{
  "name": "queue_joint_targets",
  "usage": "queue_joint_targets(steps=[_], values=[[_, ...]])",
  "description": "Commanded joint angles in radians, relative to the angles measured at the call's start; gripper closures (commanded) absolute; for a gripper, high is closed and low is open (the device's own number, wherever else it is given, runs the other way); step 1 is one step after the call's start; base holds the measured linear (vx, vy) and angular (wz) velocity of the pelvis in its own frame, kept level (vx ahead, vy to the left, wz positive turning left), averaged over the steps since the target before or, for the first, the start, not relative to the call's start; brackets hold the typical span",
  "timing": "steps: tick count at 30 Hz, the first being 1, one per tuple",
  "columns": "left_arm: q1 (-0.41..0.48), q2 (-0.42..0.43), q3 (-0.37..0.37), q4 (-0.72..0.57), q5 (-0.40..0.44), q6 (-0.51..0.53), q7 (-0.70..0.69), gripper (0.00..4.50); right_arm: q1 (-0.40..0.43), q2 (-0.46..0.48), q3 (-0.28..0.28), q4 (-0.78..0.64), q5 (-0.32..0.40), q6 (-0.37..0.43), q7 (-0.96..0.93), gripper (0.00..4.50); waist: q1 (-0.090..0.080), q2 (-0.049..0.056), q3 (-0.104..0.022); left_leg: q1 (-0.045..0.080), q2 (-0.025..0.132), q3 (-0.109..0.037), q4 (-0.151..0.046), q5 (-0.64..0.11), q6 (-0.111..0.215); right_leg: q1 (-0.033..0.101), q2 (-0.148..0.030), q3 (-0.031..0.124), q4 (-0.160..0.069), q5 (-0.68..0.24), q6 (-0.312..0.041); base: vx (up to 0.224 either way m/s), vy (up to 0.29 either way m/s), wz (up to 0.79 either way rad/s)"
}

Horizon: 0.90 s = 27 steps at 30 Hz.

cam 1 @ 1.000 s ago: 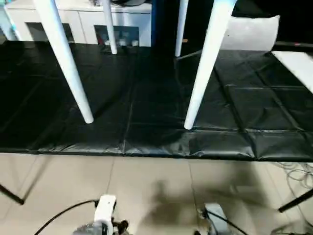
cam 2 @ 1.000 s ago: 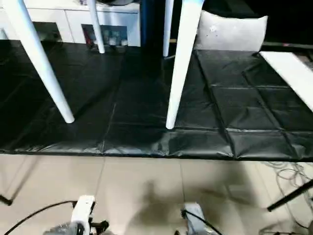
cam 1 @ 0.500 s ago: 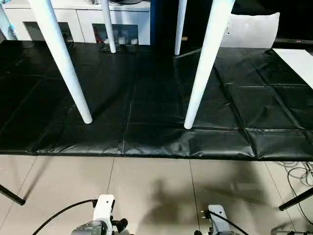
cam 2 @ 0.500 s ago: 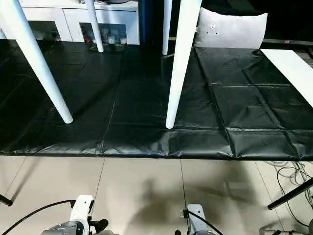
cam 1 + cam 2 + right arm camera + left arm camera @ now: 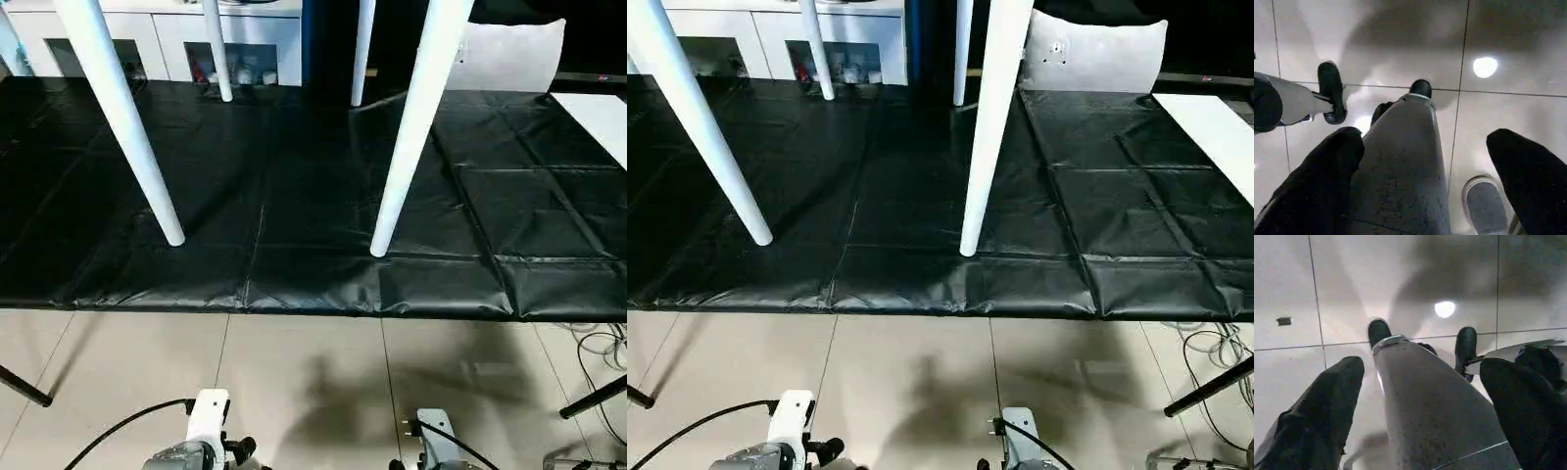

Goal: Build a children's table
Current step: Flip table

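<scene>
- Both grippers hang down toward the pale tiled floor (image 5: 294, 382), each spread wide and grasping nothing: the left gripper (image 5: 1425, 396) shows 2 black fingers (image 5: 1322, 416) far apart with the robot's grey leg between them, and the right gripper (image 5: 1430, 181) shows its 2 black fingers (image 5: 1315, 188) just as far apart over the other grey leg.
- Largest thing in the head views is the black-covered work surface (image 5: 294, 196), 1 creased sheet running across the whole width, its near edge meeting the floor tiles.
- On it stands the children's table, upright on its 4 white tapered legs; its top is cut off by the upper edge of the head views.
- 2 near legs touch the black cover close to its front edge: the near left leg (image 5: 122, 127) slanting down to a rounded tip, and the near right leg (image 5: 411, 127) slanting the other way, its tip just beside a fold line.
- 2 far legs stand at the back: the far left leg (image 5: 217, 49) and the far right leg (image 5: 361, 49).
- Behind the surface is 1 white cabinet (image 5: 167, 39) with glass doors.
- 1 white board (image 5: 1215, 137) lies at the right edge of the cover, and 1 light grey cushion-like piece (image 5: 1097, 57) sits at the back right.
- Loose cables (image 5: 1205, 352) lie on the floor at the right, near 1 dark stand leg (image 5: 1205, 390).
</scene>
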<state>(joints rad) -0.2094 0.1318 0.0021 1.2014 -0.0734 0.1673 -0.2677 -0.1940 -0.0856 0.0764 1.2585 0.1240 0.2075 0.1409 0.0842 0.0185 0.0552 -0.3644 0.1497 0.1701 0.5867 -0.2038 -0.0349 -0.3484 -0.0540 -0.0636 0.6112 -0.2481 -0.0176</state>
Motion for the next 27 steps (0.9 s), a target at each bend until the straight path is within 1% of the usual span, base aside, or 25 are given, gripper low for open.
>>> queue_joint_targets(steps=[1, 5, 8, 16, 23, 27], values=[[-0.008, -0.001, 0.002, 0.006, 0.000, -0.005, 0.010, 0.27, -0.002, 0.001, -0.004, 0.004, 0.006, 0.001, 0.002, 0.00, -0.004, 0.009, -0.035, 0.013, 0.114, -0.043, -0.092, -0.285, 0.022, 0.014, -0.140, 0.075, -0.087, -0.114, -0.257, 0.000, 0.000, 0.00], [-0.008, -0.001, 0.002, 0.006, 0.000, -0.005, 0.010, 0.27, -0.002, 0.001, -0.004, 0.004, 0.006, 0.001, 0.002, 0.00, -0.004, 0.009, -0.034, 0.013, 0.115, -0.045, -0.093, -0.285, 0.016, 0.013, -0.139, 0.076, -0.088, -0.125, -0.251, 0.000, 0.000, 0.00], [-0.008, -0.001, 0.002, 0.006, 0.000, -0.005, 0.010, 0.27, -0.002, 0.001, -0.004, 0.004, 0.006, 0.001, 0.002, 0.00, -0.005, 0.009, -0.034, 0.012, 0.115, -0.044, -0.094, -0.282, 0.018, 0.013, -0.139, 0.076, -0.087, -0.113, -0.252, 0.000, 0.000, 0.00], [-0.008, -0.001, 0.002, 0.006, 0.000, -0.005, 0.010, 0.27, -0.002, 0.001, -0.004, 0.004, 0.006, 0.001, 0.002, 0.00, -0.005, 0.009, -0.032, 0.012, 0.116, -0.045, -0.096, -0.297, 0.015, 0.011, -0.140, 0.077, -0.091, -0.143, -0.248, 0.000, 0.000, 0.00], [-0.008, -0.001, 0.002, 0.006, 0.000, -0.005, 0.010, 0.27, -0.002, 0.001, -0.004, 0.004, 0.006, 0.001, 0.002, 0.00, -0.005, 0.009, -0.032, 0.011, 0.115, -0.044, -0.096, -0.290, 0.016, 0.010, -0.142, 0.078, -0.092, -0.135, -0.248, 0.000, 0.000, 0.00], [-0.008, -0.001, 0.002, 0.006, 0.000, -0.005, 0.010, 0.27, -0.002, 0.001, -0.004, 0.004, 0.006, 0.001, 0.002, 0.00, -0.006, 0.009, -0.030, 0.011, 0.116, -0.044, -0.097, -0.300, 0.013, 0.009, -0.141, 0.078, -0.093, -0.151, -0.246, 0.000, 0.000, 0.00]])
